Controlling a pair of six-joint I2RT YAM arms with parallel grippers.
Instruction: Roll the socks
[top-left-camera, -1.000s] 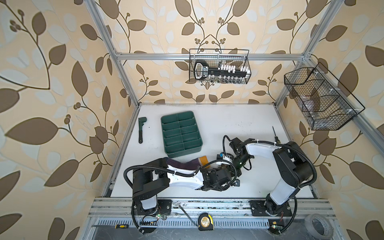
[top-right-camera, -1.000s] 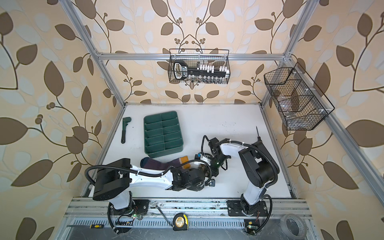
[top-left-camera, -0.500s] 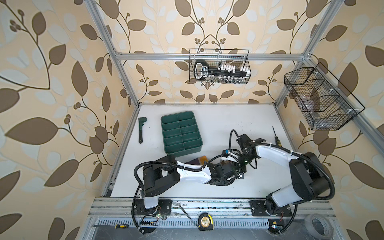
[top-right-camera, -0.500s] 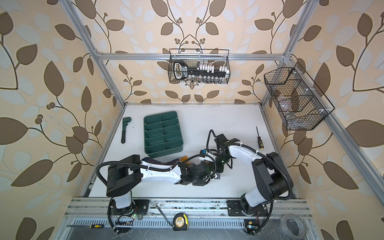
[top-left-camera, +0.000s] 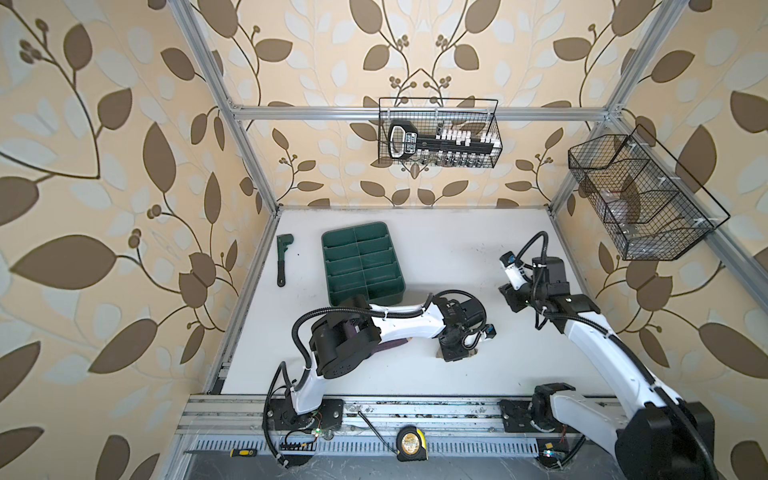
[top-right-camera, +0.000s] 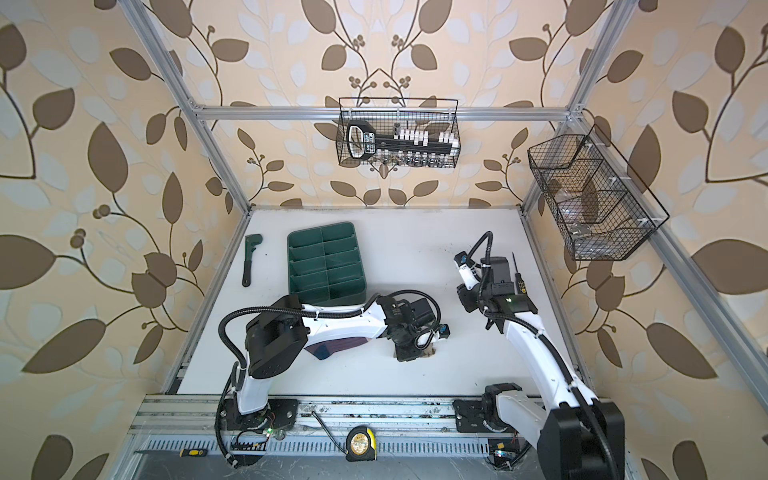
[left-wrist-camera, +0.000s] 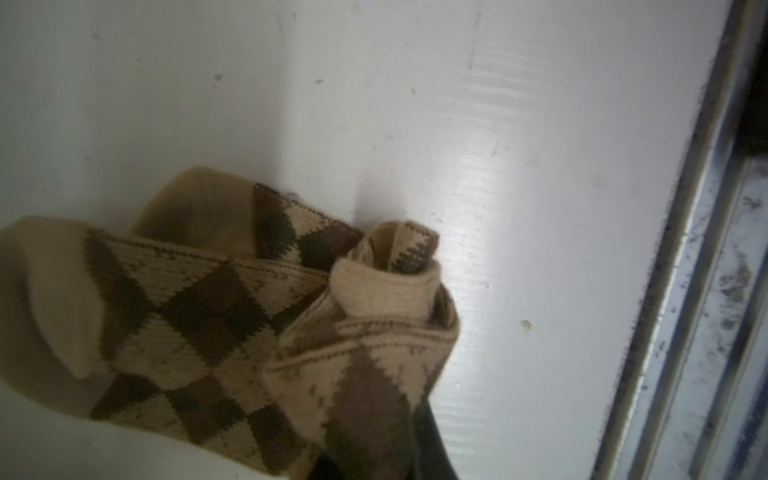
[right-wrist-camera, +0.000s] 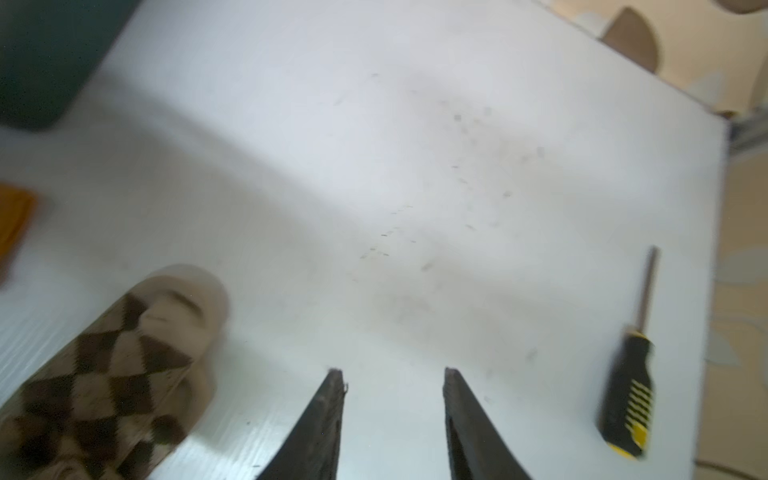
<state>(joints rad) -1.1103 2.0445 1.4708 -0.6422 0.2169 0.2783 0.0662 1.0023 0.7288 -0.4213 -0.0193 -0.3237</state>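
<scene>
The tan-and-brown argyle sock (left-wrist-camera: 199, 316) lies on the white table, one end curled into a loose roll (left-wrist-camera: 386, 286). My left gripper (top-left-camera: 456, 353) is pressed down over it near the table's middle front, shut on the rolled end. One dark finger (left-wrist-camera: 430, 449) shows under the fabric. The purple sock (top-right-camera: 336, 347) lies flat beneath the left arm, and its mustard cuff (right-wrist-camera: 12, 220) shows in the right wrist view. My right gripper (right-wrist-camera: 394, 374) is open and empty above bare table, to the right of the argyle sock (right-wrist-camera: 116, 374).
A green divided tray (top-left-camera: 361, 266) sits behind the left arm, with a dark wrench (top-left-camera: 282, 257) to its left. A black-and-yellow screwdriver (right-wrist-camera: 627, 395) lies by the right table edge. Wire baskets (top-left-camera: 438, 133) hang on the back and right walls.
My left gripper has closed on the argyle sock. My right gripper has let go, opened and pulled back to the right and rear, away from the sock.
</scene>
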